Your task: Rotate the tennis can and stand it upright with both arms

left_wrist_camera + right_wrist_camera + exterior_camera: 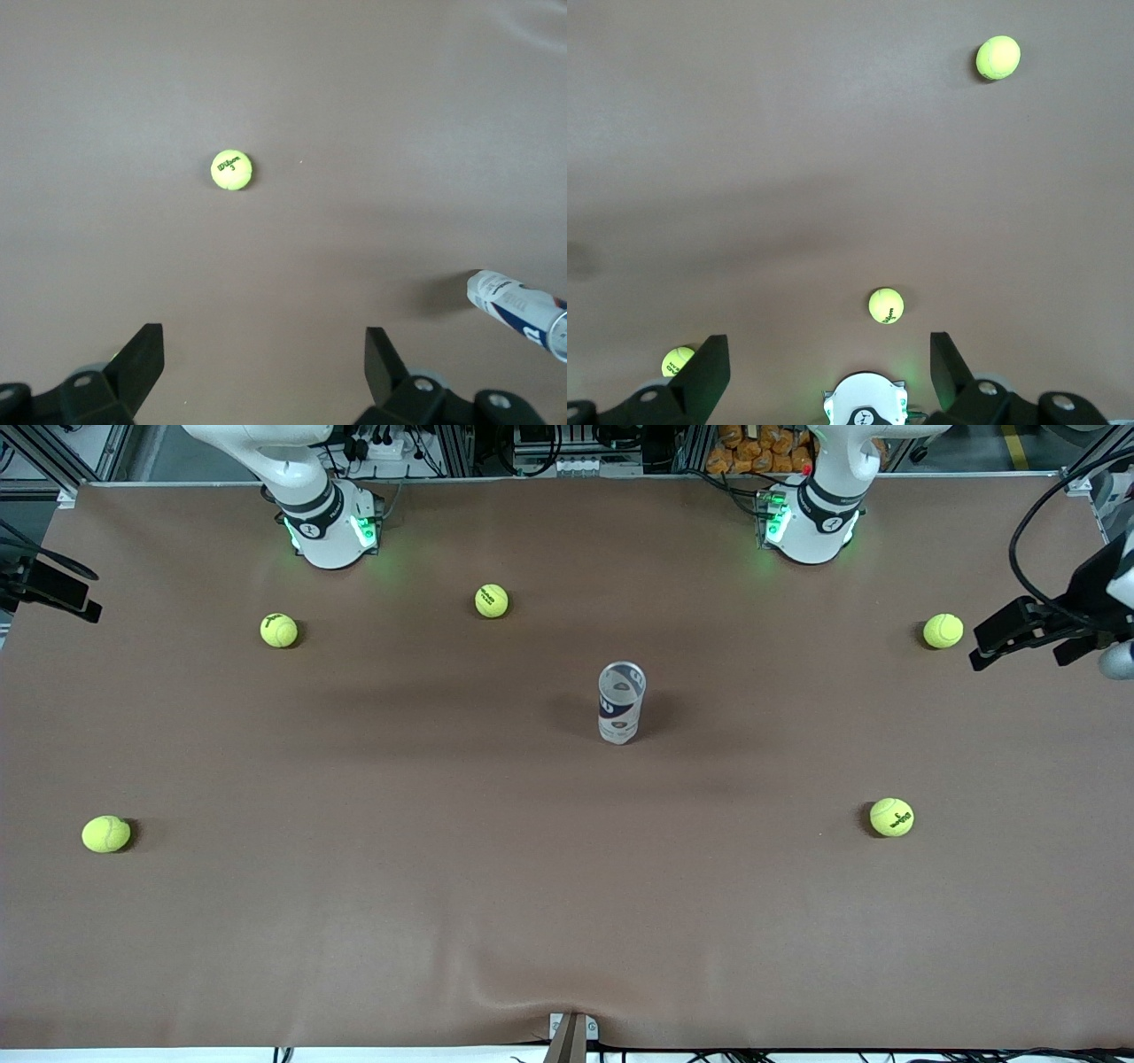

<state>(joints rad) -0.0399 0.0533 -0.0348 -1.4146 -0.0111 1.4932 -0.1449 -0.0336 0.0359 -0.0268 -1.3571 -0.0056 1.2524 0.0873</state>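
The tennis can (621,702) stands upright near the middle of the table, with its open rim up and its white and navy label showing. It also shows at the edge of the left wrist view (518,314). My left gripper (1014,657) hangs open and empty over the left arm's end of the table, well away from the can; its fingers (142,359) are spread wide. My right gripper (62,593) is up over the right arm's end of the table, open and empty (830,354). The can is out of the right wrist view.
Several yellow-green tennis balls lie scattered on the brown table (354,921): three nearer the arm bases (279,630) (492,600) (943,631), and two nearer the front camera (106,833) (891,817). The right arm's base (866,403) shows in the right wrist view.
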